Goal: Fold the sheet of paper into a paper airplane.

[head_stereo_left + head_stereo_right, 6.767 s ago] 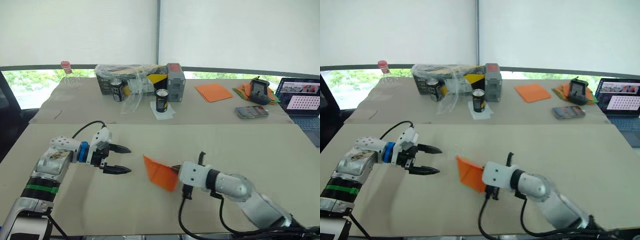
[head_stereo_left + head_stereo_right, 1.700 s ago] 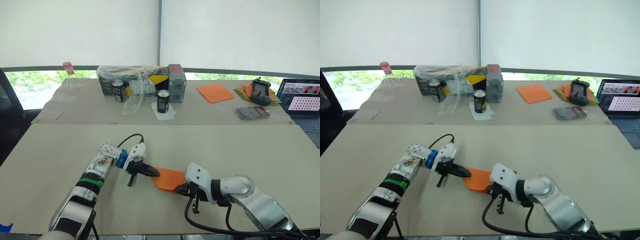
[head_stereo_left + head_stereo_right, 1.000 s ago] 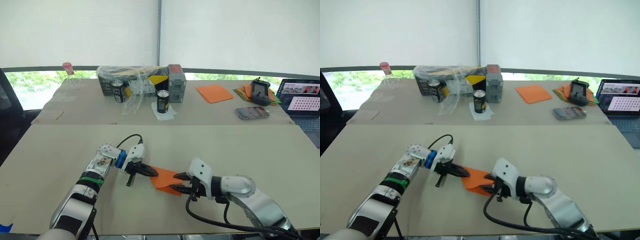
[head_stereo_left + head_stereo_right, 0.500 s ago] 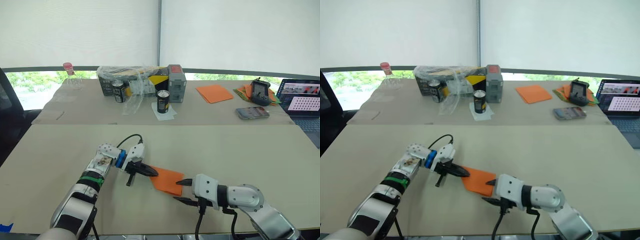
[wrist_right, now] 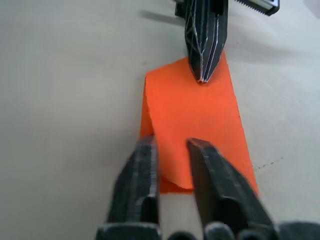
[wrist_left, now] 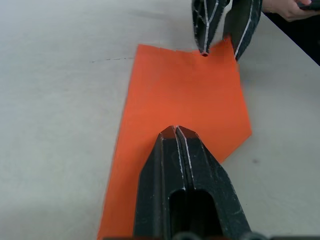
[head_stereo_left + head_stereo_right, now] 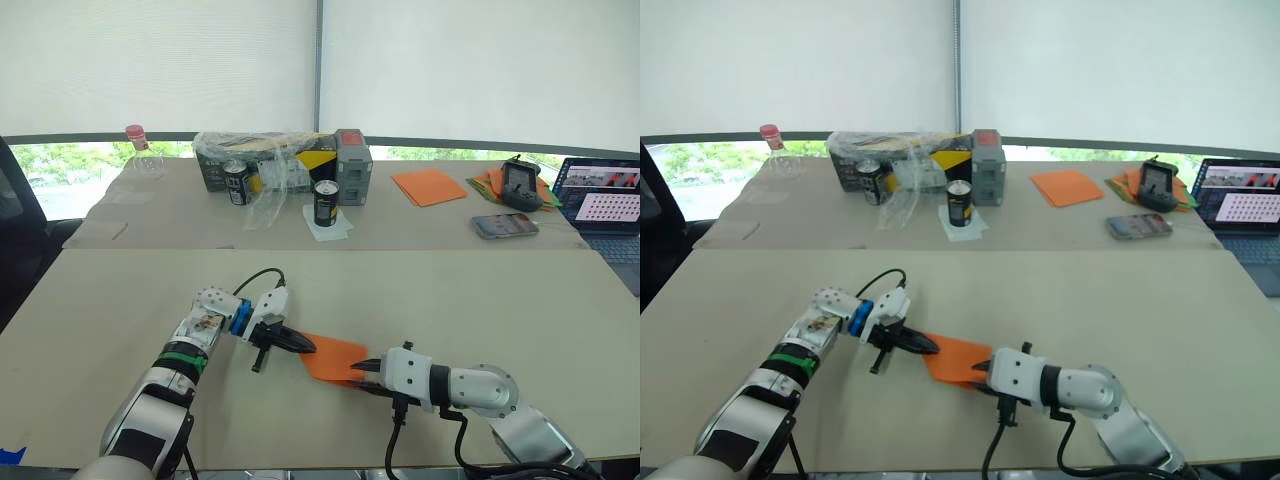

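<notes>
A folded sheet of paper (image 7: 333, 356), bright orange, lies flat on the pale counter (image 7: 480, 300) in the lower middle of the frame, between the robot's two hands. It looks like a short, wide strip, and one corner at its near end curls up slightly.

The left hand (image 6: 176, 131) comes in from the lower left. Its two black fingers are pressed together with no gap, and their joined tips rest on top of the sheet's left end, pinning it down rather than gripping it.

The right hand (image 5: 171, 146) comes in from the lower right. Its fingers are slightly apart, and the raised near edge of the sheet sits in the narrow gap between them; whether they actually pinch it cannot be told.

Farther back, in the upper part of the frame, stand a black drink can (image 7: 324, 202) on a white napkin, a plastic-wrapped box (image 7: 270, 160) with another can (image 7: 236, 182) beside it, and a small clear bottle (image 7: 135, 145) with a red cap at upper left. At upper right lie a stack of orange sheets (image 7: 427, 184), a phone (image 7: 505, 226) and an open laptop (image 7: 600, 205).
</notes>
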